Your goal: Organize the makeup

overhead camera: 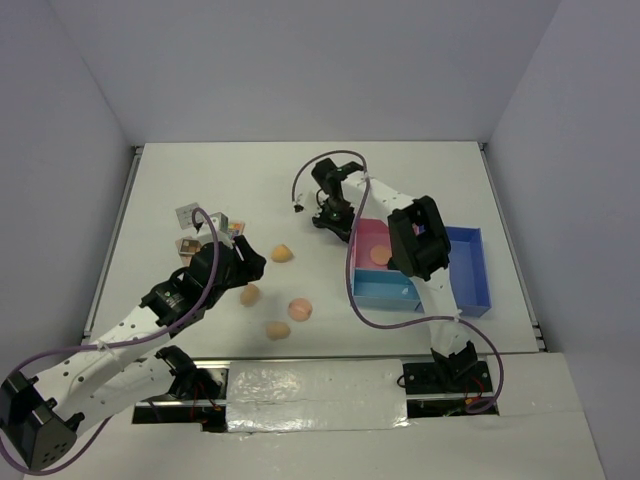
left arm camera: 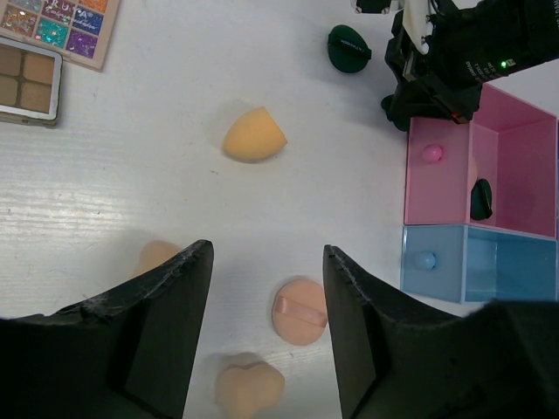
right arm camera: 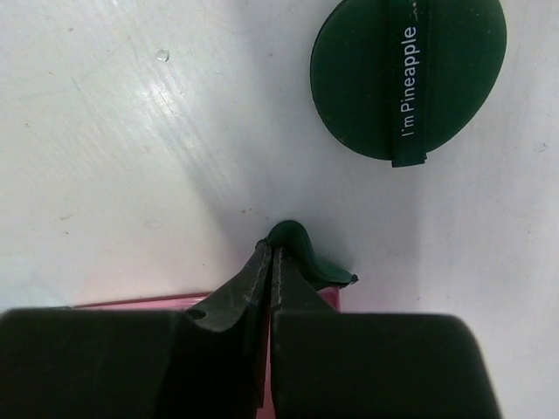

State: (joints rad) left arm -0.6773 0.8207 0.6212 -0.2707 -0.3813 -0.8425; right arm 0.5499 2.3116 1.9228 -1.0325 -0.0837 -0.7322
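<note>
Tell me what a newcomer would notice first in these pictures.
The dark green disc printed "I'm Pineapple" lies just beyond the right gripper, which is shut on the edge of a second green pad. Peach sponges lie scattered under the open left gripper. The pink-and-blue tray sits off to the right.

sponges (overhead camera: 282,254) left of tray (overhead camera: 466,272), palettes (overhead camera: 188,215) behind sponges
</note>
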